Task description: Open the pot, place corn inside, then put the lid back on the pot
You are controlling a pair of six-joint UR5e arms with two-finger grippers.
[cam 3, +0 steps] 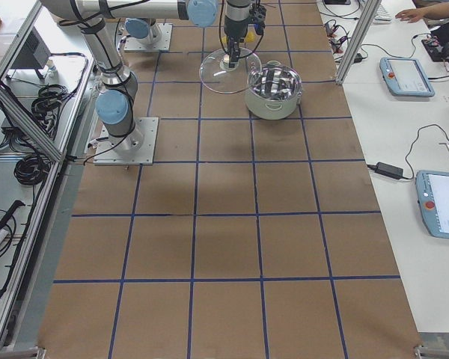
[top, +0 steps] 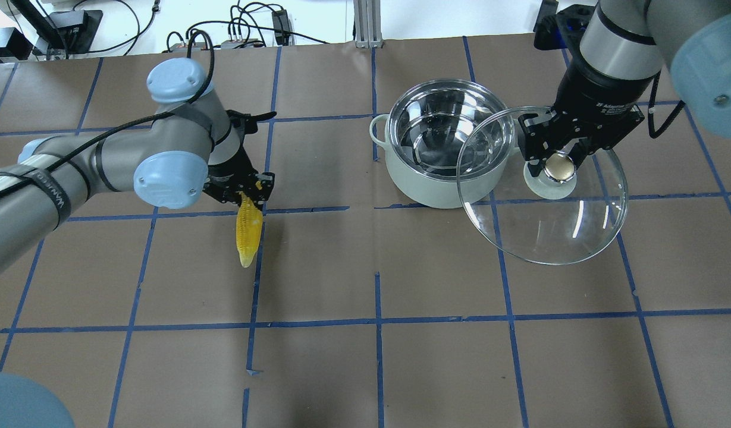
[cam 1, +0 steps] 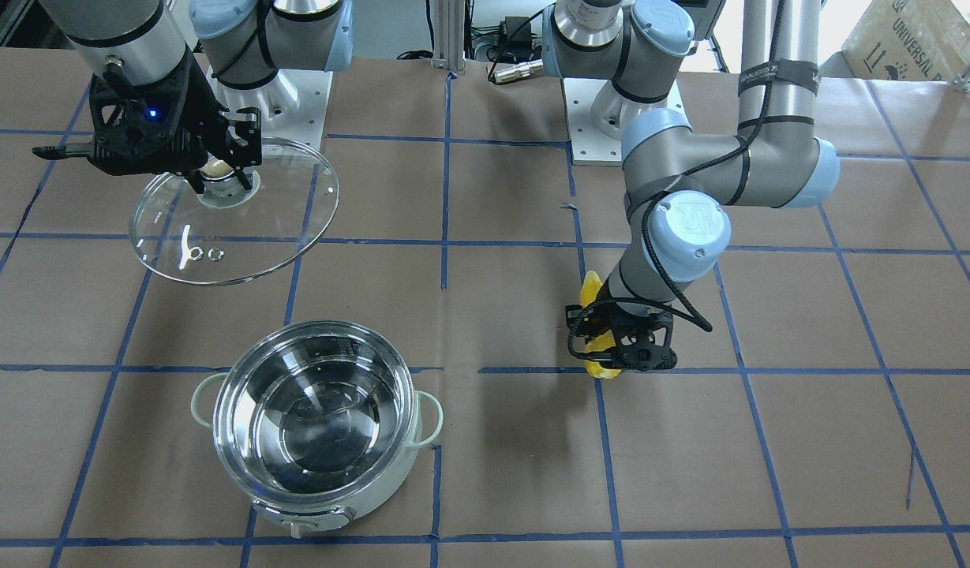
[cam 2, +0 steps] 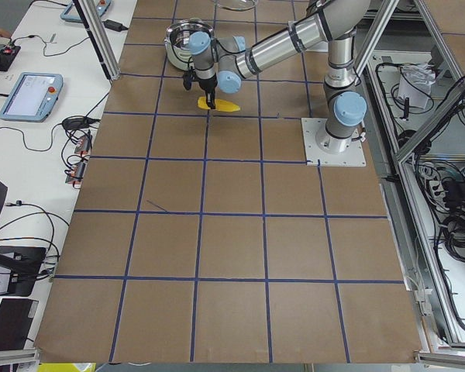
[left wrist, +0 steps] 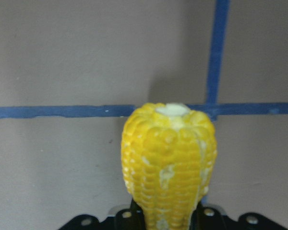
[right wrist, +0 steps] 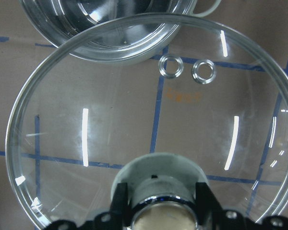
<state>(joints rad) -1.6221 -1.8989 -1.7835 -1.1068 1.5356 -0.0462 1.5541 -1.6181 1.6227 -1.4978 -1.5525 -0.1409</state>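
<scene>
The pale mint pot (top: 401,172) stands open on the table, its steel inside empty; it also shows in the front view (cam 1: 374,489). My right gripper (top: 558,166) is shut on the knob of the clear glass lid (top: 549,232) and holds it tilted in the air beside the pot, toward the robot's side. The lid (cam 1: 248,237) and right gripper (cam 1: 224,177) show in the front view too. My left gripper (top: 240,190) is shut on one end of the yellow corn (top: 248,229), held low over the table well left of the pot. The wrist view shows the corn (left wrist: 169,158) end-on.
Brown paper with blue tape lines covers the table (top: 377,356). The arm bases (cam 1: 603,118) stand at the robot's edge. Cables and aluminium frame posts (top: 365,24) lie beyond the far edge. A side table with tablets (cam 3: 408,75) stands along the far edge.
</scene>
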